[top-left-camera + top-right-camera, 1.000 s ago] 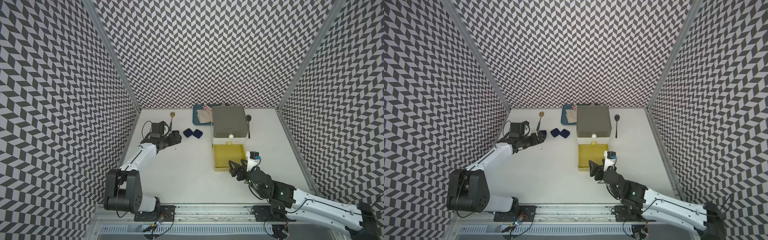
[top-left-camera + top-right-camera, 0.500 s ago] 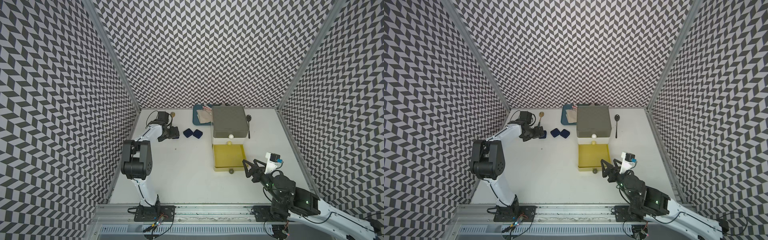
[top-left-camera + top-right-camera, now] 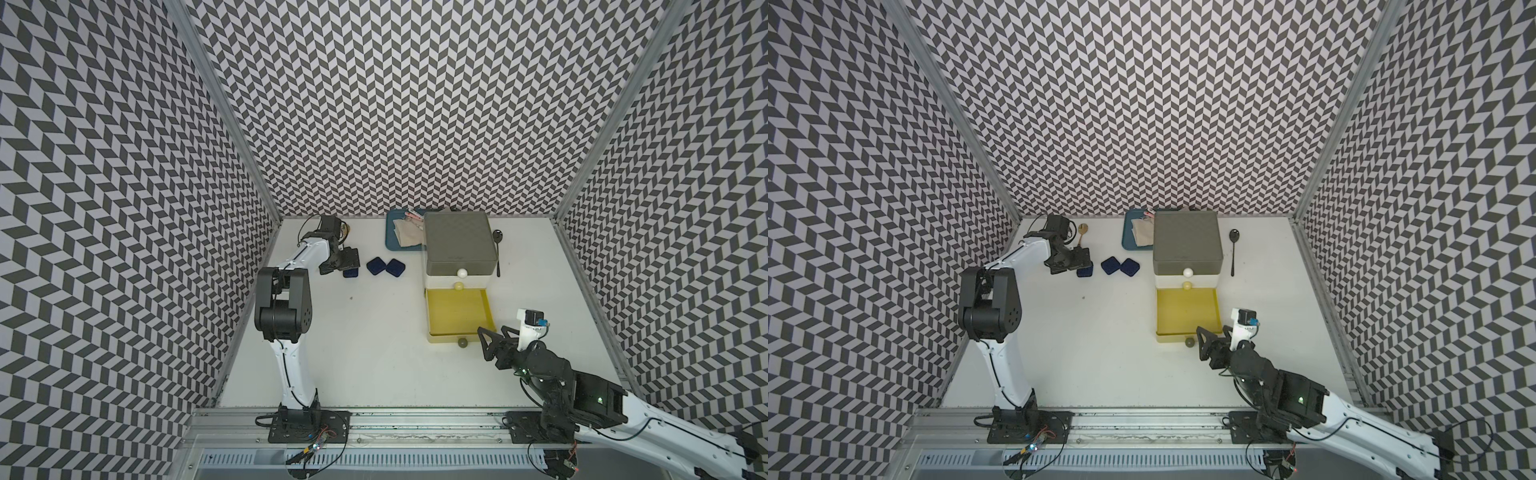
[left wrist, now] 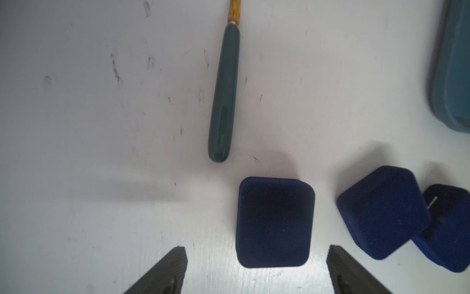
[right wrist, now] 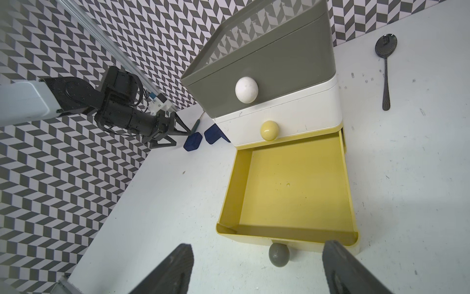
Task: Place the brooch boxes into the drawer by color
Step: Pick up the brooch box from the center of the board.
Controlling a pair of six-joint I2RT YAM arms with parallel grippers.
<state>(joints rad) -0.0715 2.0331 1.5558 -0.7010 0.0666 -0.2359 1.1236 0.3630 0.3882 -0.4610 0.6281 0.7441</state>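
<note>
Three navy blue brooch boxes (image 3: 376, 265) (image 3: 1111, 265) lie on the white table, left of the drawer (image 3: 459, 245) (image 3: 1187, 245). Its yellow bottom tier (image 3: 457, 318) (image 5: 292, 188) is pulled out and empty. My left gripper (image 3: 348, 267) (image 4: 256, 250) hangs open over the leftmost box (image 4: 274, 221) (image 3: 1084, 272). The box's near end sits between the fingers without touching them. The other two boxes (image 4: 381, 211) lean against each other. My right gripper (image 3: 492, 330) (image 3: 1212, 329) (image 5: 256, 248) stands open and empty just in front of the yellow tier's grey knob (image 5: 279, 254).
A blue tray (image 3: 392, 237) with a cloth lies behind the boxes, against the drawer chest. A green-handled spoon (image 4: 223, 101) (image 3: 1082, 228) lies by the left gripper. A black spoon (image 3: 497, 237) (image 5: 386, 63) lies right of the chest. Patterned walls close in three sides.
The left gripper moved toward the leftmost navy box and now straddles it, with its fingers somewhat narrower. The right gripper backed away to the right from the yellow tier's front, then held still.
</note>
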